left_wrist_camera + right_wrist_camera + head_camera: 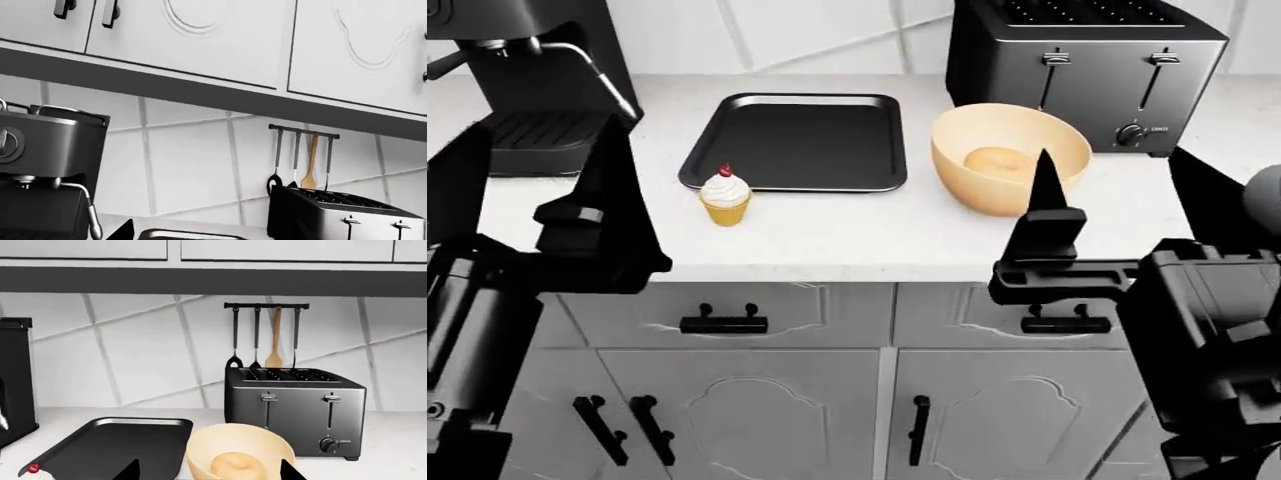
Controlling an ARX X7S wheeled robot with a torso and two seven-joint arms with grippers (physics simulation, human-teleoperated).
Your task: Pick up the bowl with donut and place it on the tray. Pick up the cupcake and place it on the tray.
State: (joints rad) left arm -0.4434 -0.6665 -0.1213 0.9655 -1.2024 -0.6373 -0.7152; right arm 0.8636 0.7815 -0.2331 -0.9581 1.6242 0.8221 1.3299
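The pale orange-tan bowl (1010, 160) stands on the counter in front of the toaster, with the peach-glazed donut (998, 160) inside it. Left of it lies the black tray (794, 140), bare. The cupcake (725, 197), white frosting with a red cherry, sits just off the tray's near left corner. My right gripper (1121, 195) is open, short of the bowl; in the right wrist view the bowl (237, 450) and donut (235, 465) lie between its fingertips (287, 469). My left gripper (531, 200) is open and holds nothing, near the counter's front edge left of the cupcake.
A black toaster (1088, 60) stands at the back right, and a coffee machine (527, 70) at the back left. Utensils hang on a wall rail (267, 306) above the toaster. Grey cabinet doors (881, 400) sit under the counter edge.
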